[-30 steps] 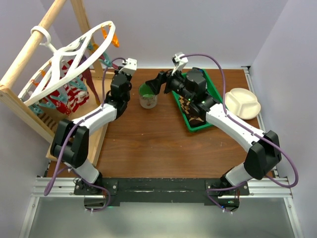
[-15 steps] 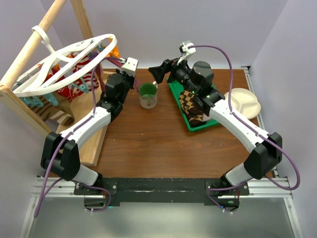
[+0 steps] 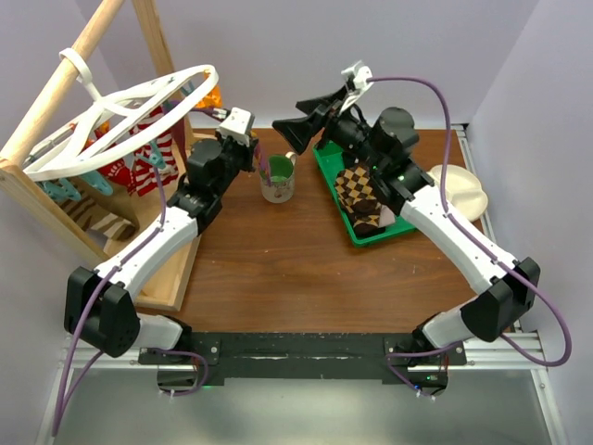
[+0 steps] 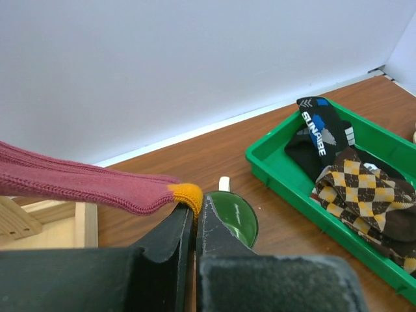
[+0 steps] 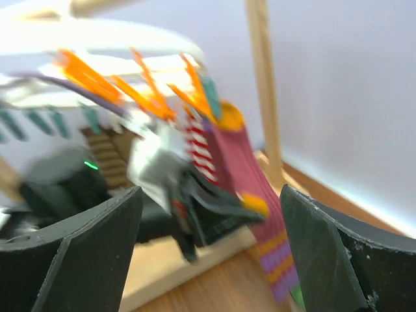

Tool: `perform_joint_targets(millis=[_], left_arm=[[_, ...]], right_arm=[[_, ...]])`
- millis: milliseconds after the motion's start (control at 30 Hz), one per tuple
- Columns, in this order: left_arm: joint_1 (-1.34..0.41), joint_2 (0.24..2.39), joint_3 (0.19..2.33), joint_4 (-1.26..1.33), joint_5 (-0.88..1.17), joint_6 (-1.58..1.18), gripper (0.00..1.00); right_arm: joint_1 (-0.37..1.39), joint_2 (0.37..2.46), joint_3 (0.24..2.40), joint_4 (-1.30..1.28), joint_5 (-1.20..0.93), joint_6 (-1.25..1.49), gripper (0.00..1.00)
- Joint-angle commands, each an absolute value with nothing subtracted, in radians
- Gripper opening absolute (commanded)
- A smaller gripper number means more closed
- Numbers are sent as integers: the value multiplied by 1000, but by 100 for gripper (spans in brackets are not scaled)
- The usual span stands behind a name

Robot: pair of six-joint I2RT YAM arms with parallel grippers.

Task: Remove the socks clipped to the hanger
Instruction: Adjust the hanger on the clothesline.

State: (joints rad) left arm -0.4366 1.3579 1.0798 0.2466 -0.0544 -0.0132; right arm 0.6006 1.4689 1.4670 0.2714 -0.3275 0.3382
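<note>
**Clamping the maroon sock by its heel, other pincer wide apart**

From my remote seat, the left gripper [image 4: 196, 207] is pinched tight on the orange heel of the maroon sock [image 4: 84, 182]. In its wrist view the ribbed fabric runs off taut to the left, out of the picture. The green mug [image 4: 234, 218] sits right past the fingertips.

The right gripper [image 3: 295, 120] is up in the air over the back of the table [image 3: 278, 269], jaws spread wide and nothing between them, facing the rack. Its camera is pretty smeared. I can make out the same maroon sock [image 5: 237, 162] hanging from up among the orange clips [image 5: 149, 97] under the hanger [image 5: 97, 45] and coming down to the left pincer. I can't tell which clip has it.

In the overhead view the hanger [image 3: 185, 74] is tilted on the wooden pole frame [image 3: 56, 88] at the back left. The red-and-white striped socks [image 3: 139, 162] dangle beneath it.

On the right, the green tray [image 3: 329, 171] holds the checkered sock [image 3: 357, 190] and, from the left wrist view, a black sock [image 4: 318, 130] with white lettering behind it. A white divided plate [image 3: 463, 190] is just beside the tray's far side.
</note>
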Motion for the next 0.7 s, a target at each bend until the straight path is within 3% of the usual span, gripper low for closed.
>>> perform_joint_targets(millis=[0, 667], left_arm=[[-446, 1330, 1063, 239, -21, -51, 0], [-448, 1347, 1026, 224, -38, -89, 0]], right_arm=[[624, 1433, 1615, 356, -472, 396, 91], [896, 1736, 2125, 18, -342, 310, 90]])
